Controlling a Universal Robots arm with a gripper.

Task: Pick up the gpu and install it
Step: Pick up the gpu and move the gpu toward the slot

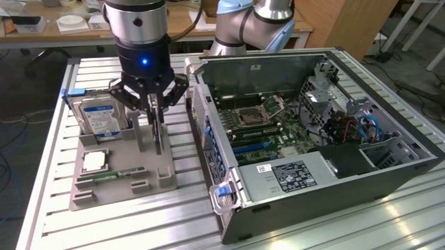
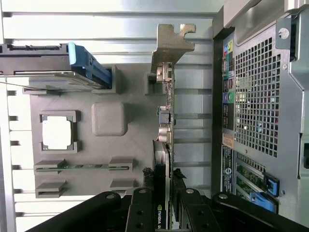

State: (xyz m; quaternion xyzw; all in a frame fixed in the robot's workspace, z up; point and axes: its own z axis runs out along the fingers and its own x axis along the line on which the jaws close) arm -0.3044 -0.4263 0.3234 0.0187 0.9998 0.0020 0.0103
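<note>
The black multi-link gripper (image 1: pixel 156 117) hangs straight down over the grey moulded plastic tray (image 1: pixel 125 151), and its jaws are drawn narrow, the fingertips (image 2: pixel 147 173) pressed on both faces of the gpu (image 1: pixel 159 138), a thin green circuit-board card with a black heatsink block and a silver metal end bracket. The card is held on edge above the tray's side nearest the open black and silver computer tower (image 1: pixel 313 130), and its lower edge is clear of its slot

In the wrist view the card (image 2: pixel 164 111) runs edge-on across the tray (image 2: pixel 130 150), its bracket at the tray end away from the gripper (image 2: pixel 163 176)

On the same tray, a silver hard drive with a blue-white label (image 1: pixel 99 119) stands upright at the end nearest the arm's base, a square silver processor chip (image 1: pixel 94 160) lies in a recess near the tray's middle, and a narrow green memory stick (image 1: pixel 111 174) stands on its long edge beyond it. The tray rests on a slatted aluminium table (image 1: pixel 56 208), just beside the tower
</note>
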